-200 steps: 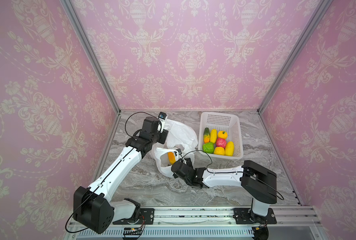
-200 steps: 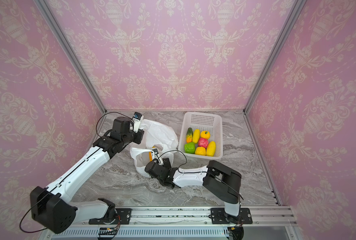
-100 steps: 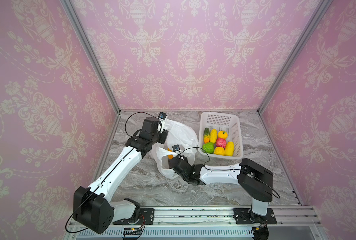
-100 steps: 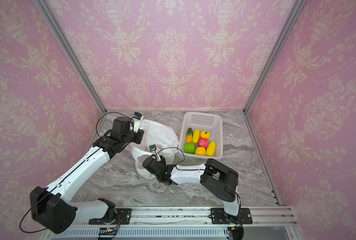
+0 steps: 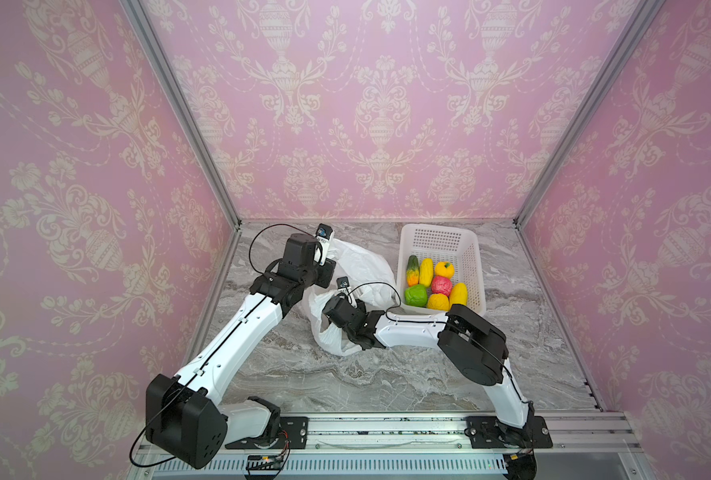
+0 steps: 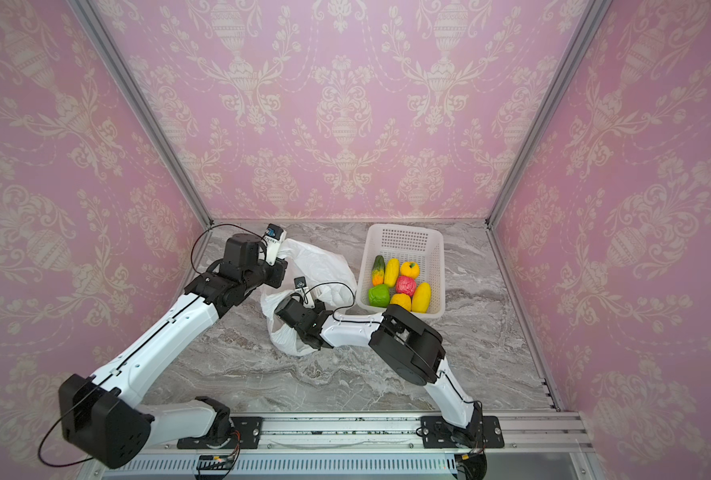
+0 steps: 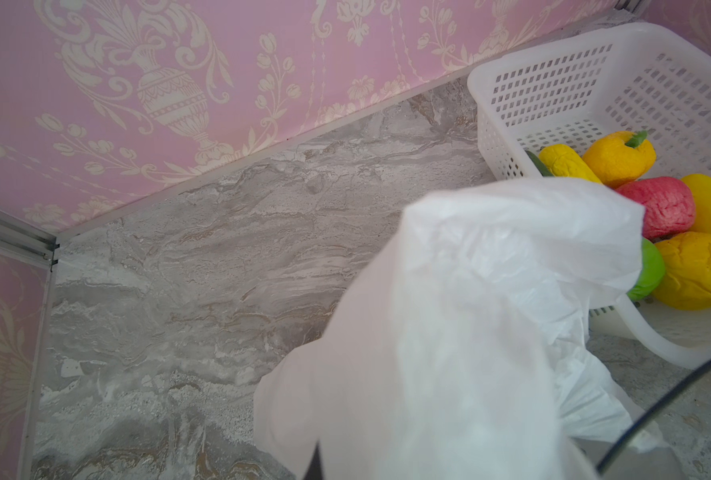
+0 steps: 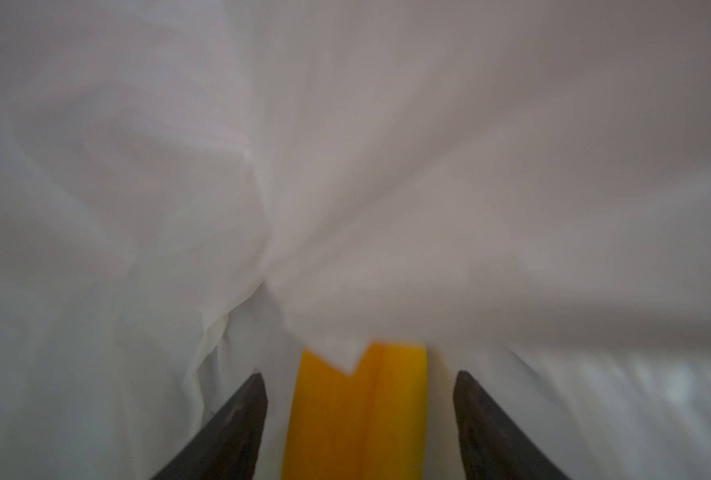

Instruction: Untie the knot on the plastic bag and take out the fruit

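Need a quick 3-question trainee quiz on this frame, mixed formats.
1. True or false: the right end effector is inside the plastic bag.
2. How many fruit pieces lie in the white basket?
3. Between the right end effector's jaws sits: A) a pink piece, B) a yellow-orange piece, C) nothing.
Key: 1 true; 2 seven; 3 B.

Left end effector (image 5: 328, 272) clamped; right end effector (image 8: 360, 374) jaws apart.
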